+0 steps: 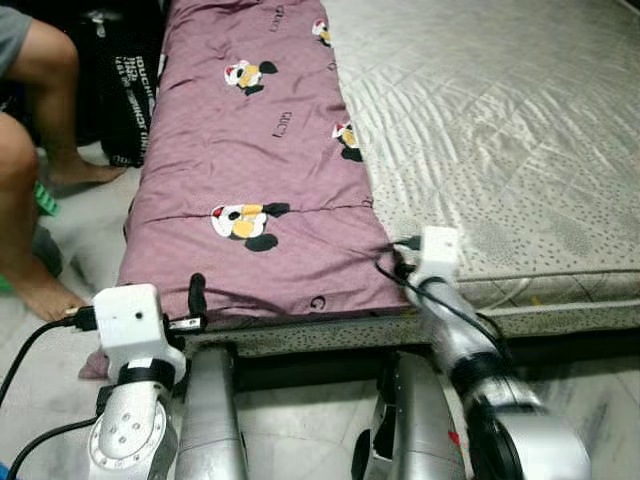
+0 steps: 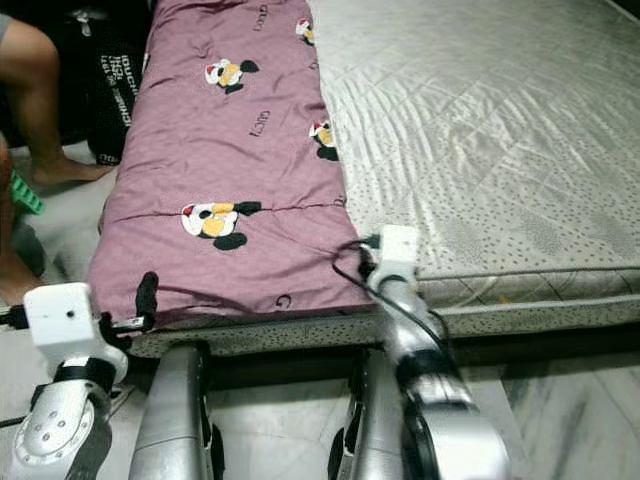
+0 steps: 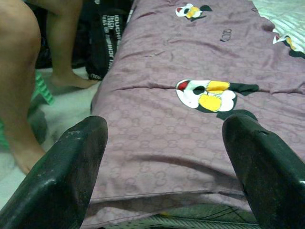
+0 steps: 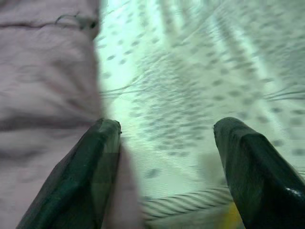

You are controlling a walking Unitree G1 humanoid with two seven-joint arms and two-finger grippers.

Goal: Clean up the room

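A mauve quilt [image 1: 260,160] printed with cartoon mice lies folded lengthwise along the left side of the bed, on a pale quilted mattress [image 1: 500,120]. My left gripper [image 3: 164,167] is open at the quilt's near left corner, its fingers [image 3: 71,171] spread just above the hem at the mattress edge. At the quilt's near right corner my right gripper [image 4: 164,162] is open, one finger [image 4: 90,171] against the quilt's edge and the other over the mattress. Neither holds any fabric.
A person's bare legs [image 1: 40,110] stand on the tiled floor at the left, beside a black bag [image 1: 125,80] and a green object [image 1: 45,198]. The dark bed frame [image 1: 560,345] runs across in front of me.
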